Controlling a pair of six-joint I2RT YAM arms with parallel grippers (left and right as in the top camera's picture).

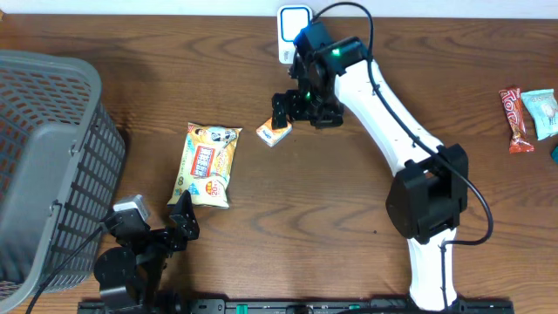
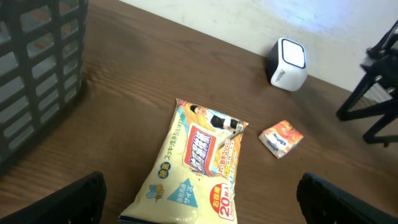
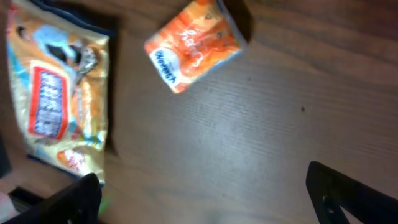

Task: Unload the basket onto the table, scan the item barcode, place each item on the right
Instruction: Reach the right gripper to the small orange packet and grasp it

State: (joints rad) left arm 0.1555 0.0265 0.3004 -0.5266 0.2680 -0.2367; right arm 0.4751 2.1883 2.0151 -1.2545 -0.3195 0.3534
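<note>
Orange packet [image 1: 274, 132] lies ungrasped near the tabletop's middle. We find left gripper [image 2: 211, 208] and right gripper [image 3: 214, 202] wide open, empty. Pickup pending, in our judgement: right must descend and close on it.

The table [image 1: 349, 235] holds one large yellow snack bag [image 1: 207, 164] and one small orange packet [image 1: 274, 132] near the middle, plus two wrapped snacks at the right, a red bar [image 1: 516, 120] and a pale blue pack [image 1: 541, 112]. One grey basket [image 1: 83, 174] stands at the left and one white scanner [image 1: 294, 19] at the far edge.
</note>
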